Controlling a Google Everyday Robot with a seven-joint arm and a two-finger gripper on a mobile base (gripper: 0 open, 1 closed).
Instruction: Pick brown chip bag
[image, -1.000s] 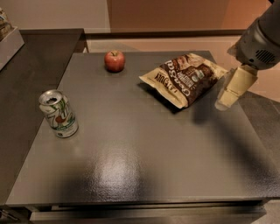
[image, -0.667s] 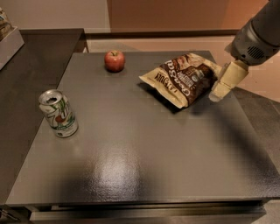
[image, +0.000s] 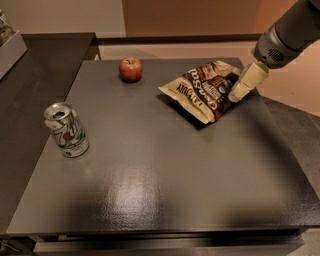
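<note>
Gripper (image: 237, 93) at right edge of bag (image: 204, 90), far-right of table (image: 175, 180); open or closed: can't tell.
Cream, blocky gripper on a grey arm, tip at or just over the bag's right side; contact unclear. Bag lies flat-ish, tilted, crinkly dark-brown film w/ cream ends and white script. Prob. light, soft, puffy w/ air, slick foil, contents crush easily, so it likely wants a gentle pinch on a raised fold or the near crimped end, not the flat middle. Further out: round red apple (image: 130, 69) to the left at the back edge, opened can (image: 66, 130) upright, well apart near the left edge. Tabletop dark, shiny, faintly textured.
</note>
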